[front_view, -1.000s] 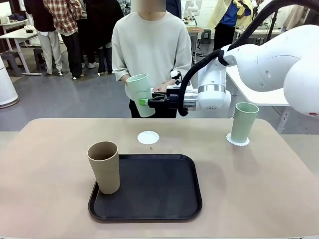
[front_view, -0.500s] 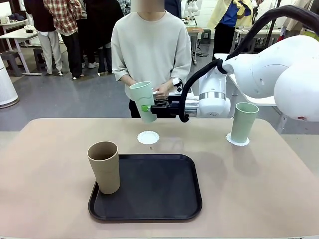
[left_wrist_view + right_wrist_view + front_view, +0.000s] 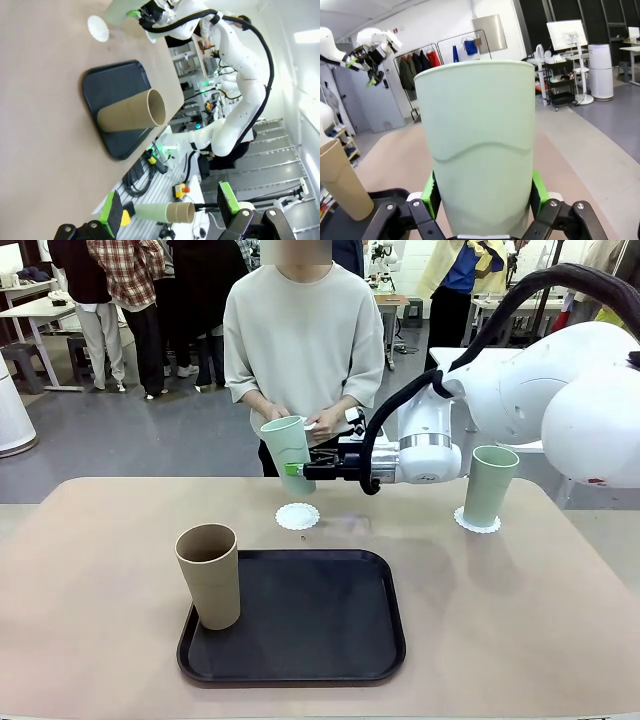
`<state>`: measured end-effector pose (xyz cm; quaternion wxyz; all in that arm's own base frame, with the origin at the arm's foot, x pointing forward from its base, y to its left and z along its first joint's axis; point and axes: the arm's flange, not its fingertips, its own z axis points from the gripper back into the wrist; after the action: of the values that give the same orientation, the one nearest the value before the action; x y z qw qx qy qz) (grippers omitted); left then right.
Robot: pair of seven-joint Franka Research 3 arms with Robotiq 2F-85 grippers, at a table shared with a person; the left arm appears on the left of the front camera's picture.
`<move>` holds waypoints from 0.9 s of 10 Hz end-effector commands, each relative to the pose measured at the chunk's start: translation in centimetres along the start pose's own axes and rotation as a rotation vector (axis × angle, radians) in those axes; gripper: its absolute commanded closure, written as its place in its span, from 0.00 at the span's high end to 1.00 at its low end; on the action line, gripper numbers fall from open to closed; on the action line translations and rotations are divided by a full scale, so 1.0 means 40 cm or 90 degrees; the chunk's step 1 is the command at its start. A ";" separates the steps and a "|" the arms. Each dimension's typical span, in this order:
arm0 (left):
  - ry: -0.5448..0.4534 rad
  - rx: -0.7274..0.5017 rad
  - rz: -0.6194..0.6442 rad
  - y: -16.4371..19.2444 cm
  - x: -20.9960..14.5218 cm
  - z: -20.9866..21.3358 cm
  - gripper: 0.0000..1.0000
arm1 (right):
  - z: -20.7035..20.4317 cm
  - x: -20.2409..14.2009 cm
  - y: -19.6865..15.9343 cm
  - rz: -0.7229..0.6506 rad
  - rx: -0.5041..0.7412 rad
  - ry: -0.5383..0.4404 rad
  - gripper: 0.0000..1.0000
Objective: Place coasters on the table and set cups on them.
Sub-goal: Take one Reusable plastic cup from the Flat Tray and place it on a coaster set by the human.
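The right end effector (image 3: 293, 469) was closed partway on the lower half of a tall, pale mint green, handleless matte tumbler (image 3: 288, 445), one green pad on each side; the cup hung in the air above the small white lacy-edged round coaster (image 3: 298, 516) at the far middle of the beige-pink worktop (image 3: 100, 570), its mouth tipped a little toward the robot's left.

The likeliest trouble was that tilt; set down that way, the base would meet the coaster on one edge, and the cup could rock or tip once let go. The doily looked thin and light, so a base landing off-centre could push or wrinkle it. A person's hands (image 3: 322, 425) were close behind the cup, and a sideways correction might brush them.

The held cup looked clean, empty and undented; the grip seemed firm.

A second mint green tumbler (image 3: 490, 485) stood upright on its own lacy coaster (image 3: 477, 523) at the right; a tan-brown tumbler (image 3: 210, 575) stood on the left side of the black rounded tray (image 3: 320, 625), no coaster beneath it.

The left end effector (image 3: 169, 206) was spread wide and held nothing, well away from the cups.
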<state>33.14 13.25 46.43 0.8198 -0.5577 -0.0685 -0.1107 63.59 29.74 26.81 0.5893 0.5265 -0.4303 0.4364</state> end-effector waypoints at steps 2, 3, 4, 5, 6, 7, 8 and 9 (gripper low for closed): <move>-0.003 -0.007 -0.005 -0.004 -0.003 0.004 1.00 | 0.006 -0.005 -0.005 -0.010 -0.001 -0.017 0.85; -0.003 -0.007 -0.005 -0.004 -0.003 0.004 1.00 | 0.006 -0.005 -0.005 -0.010 -0.001 -0.017 0.85; -0.003 -0.007 -0.005 -0.004 -0.003 0.004 1.00 | 0.000 0.000 0.000 -0.002 0.000 -0.001 0.85; -0.003 -0.007 -0.005 -0.004 -0.003 0.004 1.00 | -0.008 -0.024 -0.015 -0.004 0.010 0.008 0.85; -0.003 -0.007 -0.005 -0.004 -0.003 0.004 1.00 | -0.013 -0.040 -0.026 -0.009 0.014 0.014 0.85; -0.003 -0.007 -0.005 -0.004 -0.003 0.004 1.00 | -0.020 -0.046 -0.024 -0.004 0.016 0.013 0.85; -0.003 -0.007 -0.005 -0.004 -0.003 0.004 1.00 | -0.027 -0.050 -0.018 0.001 0.027 0.006 0.85; -0.003 -0.007 -0.005 -0.004 -0.003 0.004 1.00 | -0.037 -0.059 -0.020 0.002 0.031 0.003 0.85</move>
<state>33.14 13.25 46.43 0.8198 -0.5577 -0.0685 -0.1107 63.03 30.26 24.33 0.5919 0.5361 -0.4137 0.4372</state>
